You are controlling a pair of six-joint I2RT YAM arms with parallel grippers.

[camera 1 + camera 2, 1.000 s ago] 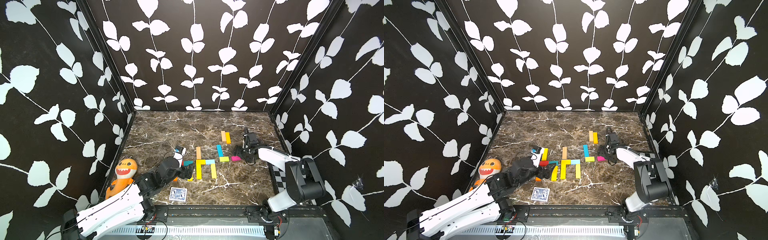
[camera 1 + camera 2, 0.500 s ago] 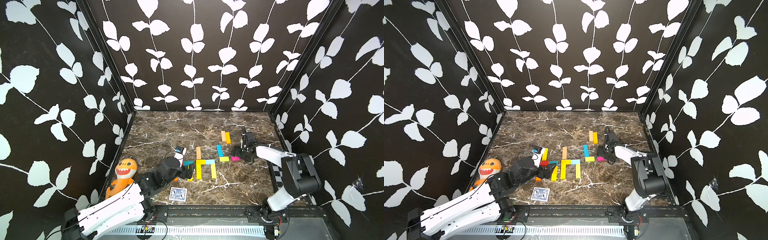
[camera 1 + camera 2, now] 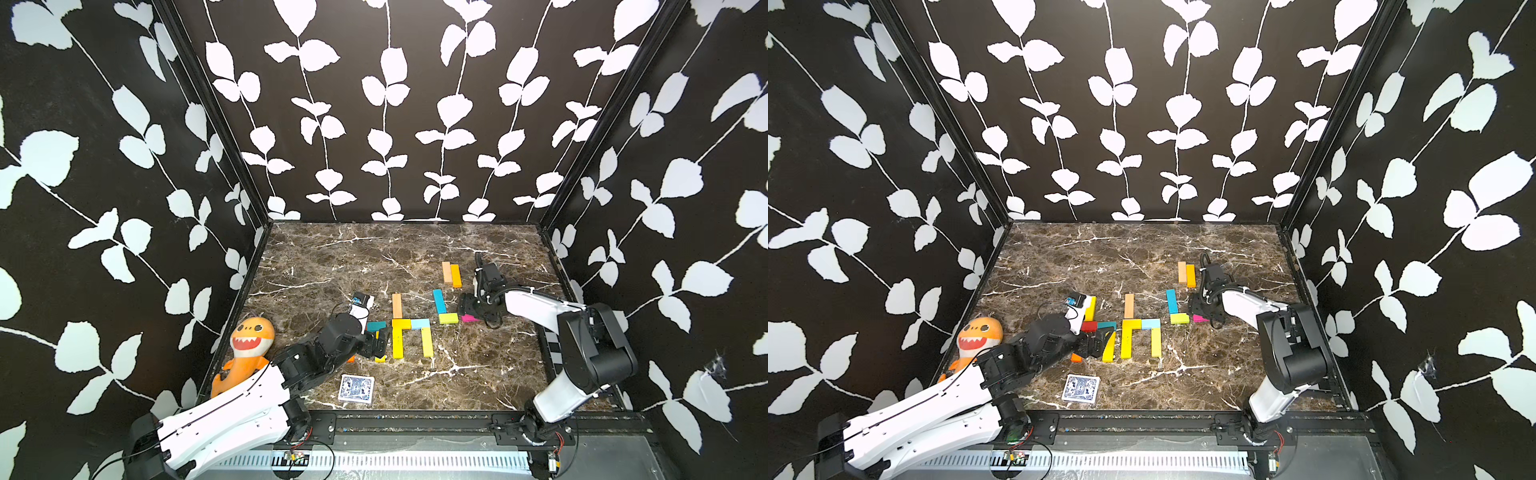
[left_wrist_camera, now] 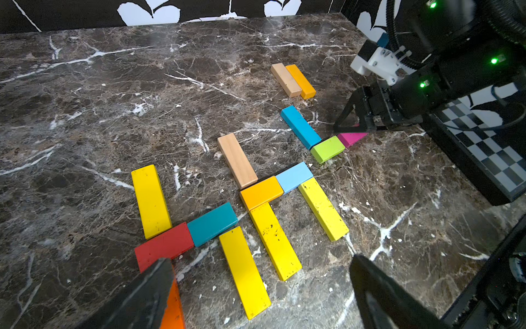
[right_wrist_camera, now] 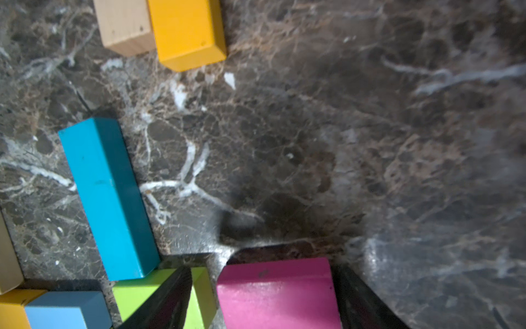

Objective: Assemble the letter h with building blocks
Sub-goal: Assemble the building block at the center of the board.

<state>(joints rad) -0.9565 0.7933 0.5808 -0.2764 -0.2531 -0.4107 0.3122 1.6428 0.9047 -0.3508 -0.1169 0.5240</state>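
Building blocks lie flat on the marble in four groups. In the middle, a tan block (image 4: pixel 236 161), an orange one (image 4: pixel 261 192), a light blue one (image 4: pixel 293 176) and two yellow legs (image 4: pixel 274 240) form an h shape (image 3: pixel 409 332). My left gripper (image 4: pixel 262 260) hovers wide open over a yellow block (image 4: pixel 244 270); this block lies by a red one (image 4: pixel 163 246) and a teal one (image 4: pixel 212 223). My right gripper (image 5: pixel 262 269) is open and straddles the pink block (image 5: pixel 276 293), next to a lime block (image 4: pixel 327 148) and a blue one (image 4: pixel 300 126).
A tan and orange block pair (image 3: pixel 451 274) lies farther back. An orange shark plush (image 3: pixel 245 349) leans at the left wall and a blue card deck (image 3: pixel 356 388) lies near the front edge. A checkered strip (image 3: pixel 552 349) runs along the right wall.
My right gripper has shifted left and down over the pink block, its jaws narrowing slightly. The left arm has not moved.
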